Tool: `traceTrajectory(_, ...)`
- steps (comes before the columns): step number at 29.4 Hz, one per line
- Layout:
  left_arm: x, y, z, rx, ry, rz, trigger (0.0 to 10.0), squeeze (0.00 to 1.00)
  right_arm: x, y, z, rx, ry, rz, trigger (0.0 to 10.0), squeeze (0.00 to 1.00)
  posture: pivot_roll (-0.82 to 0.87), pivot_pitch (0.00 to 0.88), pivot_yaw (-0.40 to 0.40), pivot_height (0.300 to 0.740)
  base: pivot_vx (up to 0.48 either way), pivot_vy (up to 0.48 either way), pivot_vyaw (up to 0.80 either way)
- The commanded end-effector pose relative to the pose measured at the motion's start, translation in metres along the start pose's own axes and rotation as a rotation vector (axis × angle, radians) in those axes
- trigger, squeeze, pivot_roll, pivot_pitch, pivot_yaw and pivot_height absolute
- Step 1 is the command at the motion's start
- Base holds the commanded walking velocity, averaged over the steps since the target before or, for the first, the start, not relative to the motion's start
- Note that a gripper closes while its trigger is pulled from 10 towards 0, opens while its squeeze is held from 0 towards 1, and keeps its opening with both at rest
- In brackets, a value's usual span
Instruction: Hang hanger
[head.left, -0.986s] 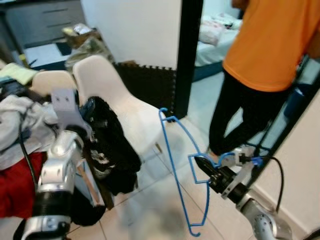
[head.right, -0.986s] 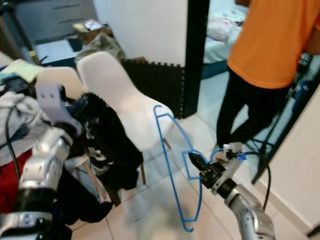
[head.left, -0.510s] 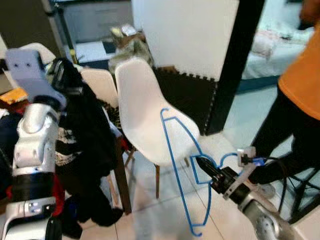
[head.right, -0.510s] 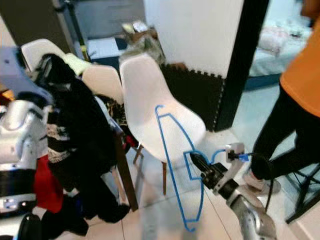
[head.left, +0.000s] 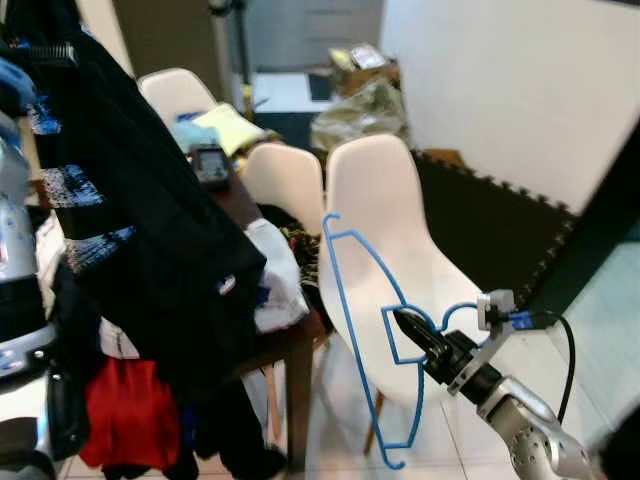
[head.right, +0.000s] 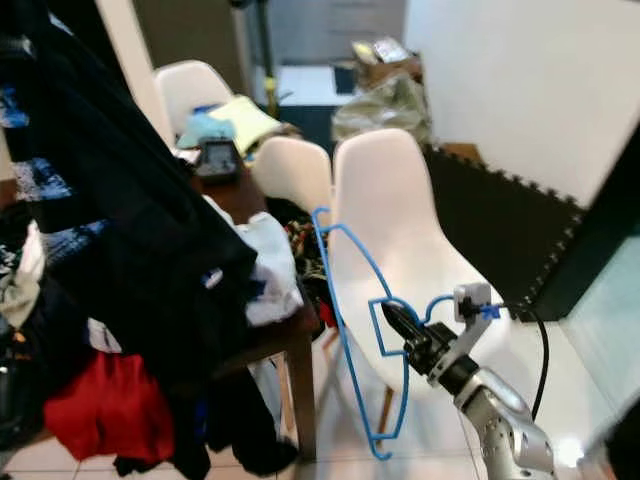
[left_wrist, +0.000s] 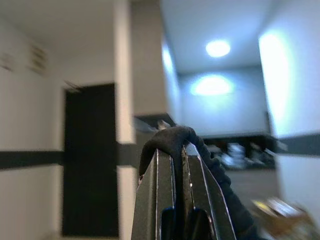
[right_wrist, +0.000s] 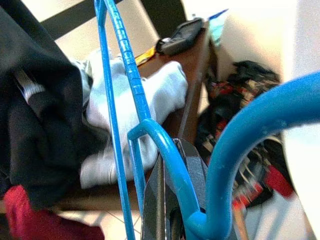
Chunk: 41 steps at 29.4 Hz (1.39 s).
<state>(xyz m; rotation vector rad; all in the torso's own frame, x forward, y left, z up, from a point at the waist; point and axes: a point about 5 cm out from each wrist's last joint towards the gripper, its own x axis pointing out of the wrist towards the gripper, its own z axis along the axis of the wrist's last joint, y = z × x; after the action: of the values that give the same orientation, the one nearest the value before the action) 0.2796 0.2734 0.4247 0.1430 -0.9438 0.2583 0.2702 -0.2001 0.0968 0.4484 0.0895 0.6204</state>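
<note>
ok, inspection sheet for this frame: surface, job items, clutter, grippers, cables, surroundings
Surface: brown wooden table, piled with clothes.
Job's things: blue wire hanger, held upright; black garment, lifted high.
Clutter: white cloth, red cloth, dark handheld device, yellow-green cloth.
Grippers: right gripper shut on the hanger at its hook end; left gripper shut on the garment.
Cables: blue and black wires at the right wrist.
Surroundings: white moulded chairs, black foam mat against a white wall.
</note>
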Motion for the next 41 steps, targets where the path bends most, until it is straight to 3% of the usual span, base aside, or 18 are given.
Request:
traceTrajectory(1, 0.006, 0.013, 0.029, 0.034, -0.094, 0.057, 10.0, 0.00, 0.003, 0.003, -0.001, 0.021, -0.004, 0.020, 10.0, 0.00, 0.13, 0.000, -0.009, 0.740, 0.480, 0.000, 0.79)
traceTrajectory(4, 0.005, 0.018, 0.035, 0.047, -0.089, 0.123, 10.0, 0.00, 0.003, 0.002, -0.001, 0.021, 0.000, 0.022, 10.0, 0.00, 0.13, 0.000, -0.017, 0.740, 0.360, 0.000, 0.79)
traceTrajectory(7, -0.010, 0.031, 0.038, 0.123, -0.044, 0.273, 10.0, 0.00, 0.002, 0.001, -0.001, 0.025, 0.015, 0.025, 10.0, 0.00, 0.15, 0.000, -0.048, 0.740, 0.179, 0.000, 0.79)
traceTrajectory(10, -0.010, 0.031, 0.038, 0.123, -0.044, 0.273, 10.0, 0.00, 0.002, 0.001, -0.001, 0.025, 0.015, 0.025, 10.0, 0.00, 0.15, 0.000, -0.048, 0.740, 0.000, 0.000, 0.79)
traceTrajectory(13, -0.031, 0.046, 0.025, 0.126, 0.061, 0.347, 10.0, 0.00, 0.002, -0.001, -0.002, 0.034, 0.042, 0.036, 10.0, 0.00, 0.19, 0.000, -0.086, 0.740, 0.000, 0.000, 0.79)
traceTrajectory(15, -0.031, 0.046, 0.025, 0.126, 0.061, 0.347, 10.0, 0.00, 0.002, -0.001, -0.002, 0.034, 0.042, 0.036, 10.0, 0.00, 0.19, 0.000, -0.086, 0.740, 0.000, 0.000, 0.79)
traceTrajectory(18, -0.066, 0.057, -0.026, 0.169, 0.318, 0.362, 10.0, 0.00, 0.005, -0.001, -0.003, 0.042, 0.057, 0.045, 10.0, 0.00, 0.20, 0.000, -0.091, 0.740, 0.000, 0.000, 0.78)
traceTrajectory(21, -0.066, 0.057, -0.026, 0.169, 0.318, 0.362, 10.0, 0.00, 0.005, -0.001, -0.003, 0.042, 0.057, 0.045, 10.0, 0.00, 0.20, 0.000, -0.091, 0.740, 0.000, 0.000, 0.78)
traceTrajectory(22, -0.085, 0.063, -0.049, 0.126, 0.436, 0.405, 10.0, 0.00, 0.005, -0.001, -0.003, 0.042, 0.058, 0.046, 10.0, 0.00, 0.20, 0.000, -0.090, 0.740, 0.000, 0.000, 0.78)
traceTrajectory(23, -0.085, 0.063, -0.049, 0.126, 0.436, 0.405, 10.0, 0.00, 0.005, -0.001, -0.003, 0.042, 0.058, 0.046, 10.0, 0.00, 0.20, 0.000, -0.090, 0.740, 0.000, 0.000, 0.78)
traceTrajectory(24, -0.104, 0.066, -0.069, 0.081, 0.539, 0.447, 10.0, 0.00, 0.005, -0.001, -0.003, 0.043, 0.059, 0.047, 10.0, 0.00, 0.19, 0.000, -0.084, 0.740, 0.000, 0.000, 0.78)
traceTrajectory(27, -0.104, 0.066, -0.069, 0.081, 0.539, 0.447, 10.0, 0.00, 0.005, -0.001, -0.003, 0.043, 0.059, 0.047, 10.0, 0.00, 0.19, 0.000, -0.084, 0.740, 0.000, 0.000, 0.78)
traceTrajectory(28, -0.126, 0.070, -0.089, 0.055, 0.646, 0.484, 10.0, 0.00, 0.004, -0.001, -0.002, 0.044, 0.058, 0.045, 10.0, 0.00, 0.19, 0.000, -0.086, 0.740, 0.000, 0.000, 0.79)
traceTrajectory(31, -0.126, 0.070, -0.089, 0.055, 0.646, 0.484, 10.0, 0.00, 0.004, -0.001, -0.002, 0.044, 0.058, 0.045, 10.0, 0.00, 0.19, 0.000, -0.086, 0.740, 0.000, 0.000, 0.79)
traceTrajectory(32, -0.145, 0.074, -0.106, 0.025, 0.736, 0.530, 10.0, 0.00, 0.003, -0.002, -0.002, 0.044, 0.058, 0.042, 10.0, 0.00, 0.18, 0.000, -0.086, 0.740, 0.000, 0.000, 0.79)
traceTrajectory(34, -0.152, 0.077, -0.114, 0.013, 0.770, 0.550, 10.0, 0.00, 0.002, -0.003, -0.001, 0.044, 0.058, 0.038, 10.0, 0.00, 0.18, 0.000, -0.085, 0.740, 0.000, 0.000, 0.78)
traceTrajectory(40, -0.141, 0.080, -0.114, -0.012, 0.743, 0.554, 10.0, 0.00, 0.001, -0.004, 0.000, 0.045, 0.059, 0.033, 10.0, 0.00, 0.17, 0.000, -0.082, 0.740, 0.000, 0.000, 0.78)
traceTrajectory(41, -0.130, 0.081, -0.111, -0.014, 0.711, 0.536, 10.0, 0.00, 0.001, -0.005, -0.001, 0.049, 0.065, 0.018, 10.0, 0.00, 0.16, 0.000, -0.080, 0.740, 0.000, 0.000, 0.00)
